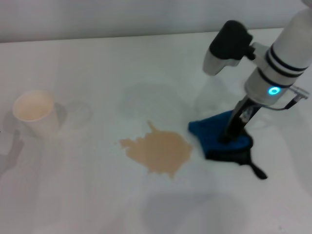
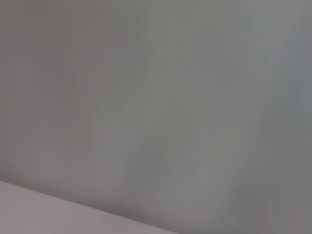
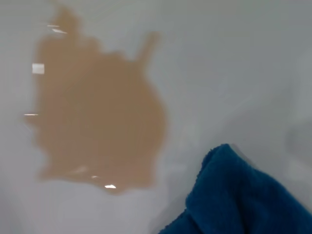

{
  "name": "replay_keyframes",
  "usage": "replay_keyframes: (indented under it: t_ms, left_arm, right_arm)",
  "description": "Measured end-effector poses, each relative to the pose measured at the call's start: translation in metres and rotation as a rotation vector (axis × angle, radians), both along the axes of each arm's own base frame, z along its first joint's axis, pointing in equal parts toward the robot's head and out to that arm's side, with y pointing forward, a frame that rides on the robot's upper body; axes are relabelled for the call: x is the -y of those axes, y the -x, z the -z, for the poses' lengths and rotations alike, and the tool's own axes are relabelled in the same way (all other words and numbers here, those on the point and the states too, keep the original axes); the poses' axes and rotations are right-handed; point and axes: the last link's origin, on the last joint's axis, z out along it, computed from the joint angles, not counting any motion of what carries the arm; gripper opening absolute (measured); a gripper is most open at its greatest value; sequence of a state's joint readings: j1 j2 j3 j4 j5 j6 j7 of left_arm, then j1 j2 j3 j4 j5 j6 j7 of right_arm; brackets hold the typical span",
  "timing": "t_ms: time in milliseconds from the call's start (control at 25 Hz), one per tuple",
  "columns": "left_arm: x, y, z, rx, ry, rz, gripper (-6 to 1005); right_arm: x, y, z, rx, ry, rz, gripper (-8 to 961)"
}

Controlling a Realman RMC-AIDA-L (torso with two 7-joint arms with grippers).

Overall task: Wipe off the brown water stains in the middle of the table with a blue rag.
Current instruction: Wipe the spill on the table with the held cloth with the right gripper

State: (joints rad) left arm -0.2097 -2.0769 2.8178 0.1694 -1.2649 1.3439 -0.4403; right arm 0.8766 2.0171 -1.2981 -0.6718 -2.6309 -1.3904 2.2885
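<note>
Nearest the robot, on the white table, lay the brown water stains, one tan puddle with a ragged edge and a small spike, unwiped. Just to its right sat the blue rag, bunched, its dark tail trailing toward the robot. On that rag the right gripper pressed down; whether it was clenched could not be told. Farther left stood a white cup. No left gripper showed.
</note>
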Motion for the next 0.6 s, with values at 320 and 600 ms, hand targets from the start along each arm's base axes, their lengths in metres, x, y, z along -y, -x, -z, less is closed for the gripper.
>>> replay_keyframes:
  t_ms: [320,600]
  left_arm:
    - [-0.001,0.001,-0.002,0.028,-0.006,-0.008,892]
    - [-0.002,0.001,-0.003,0.034,-0.006,-0.005,891]
  right_arm:
    - [0.029,0.027,0.026,-0.107,0.147,-0.124,95]
    - [0.049,0.041,0.056,-0.177,0.235,-0.197,94]
